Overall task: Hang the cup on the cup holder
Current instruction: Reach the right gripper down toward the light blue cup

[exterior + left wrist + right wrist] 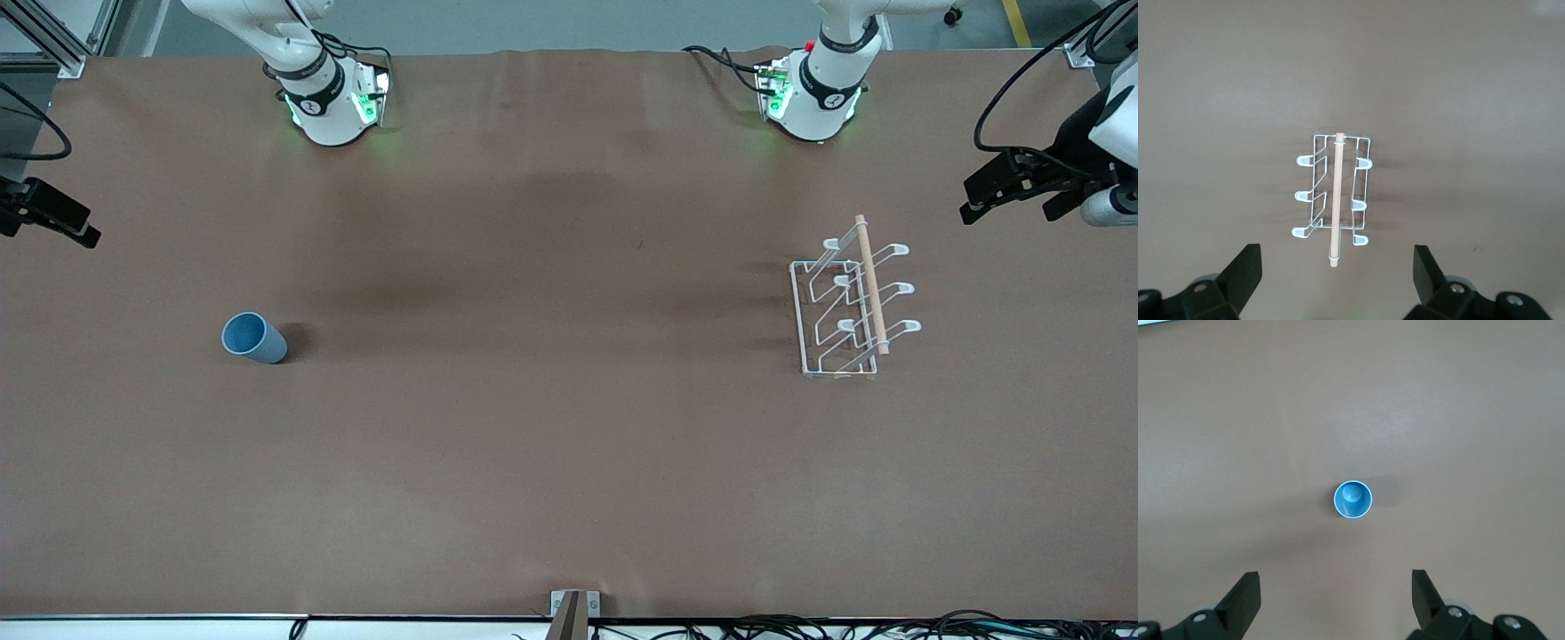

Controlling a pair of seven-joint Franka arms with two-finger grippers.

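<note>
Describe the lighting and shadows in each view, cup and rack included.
Front view: even overhead light; the cup throws a soft shadow toward the rack's end of the table, the cup holder faint streaks toward the cup's end; green glow at both arm bases. Left wrist view: flat light, holder sharp, open left claw dark. Right wrist view: short soft shadow beside the cup, open right claw dark.
</note>
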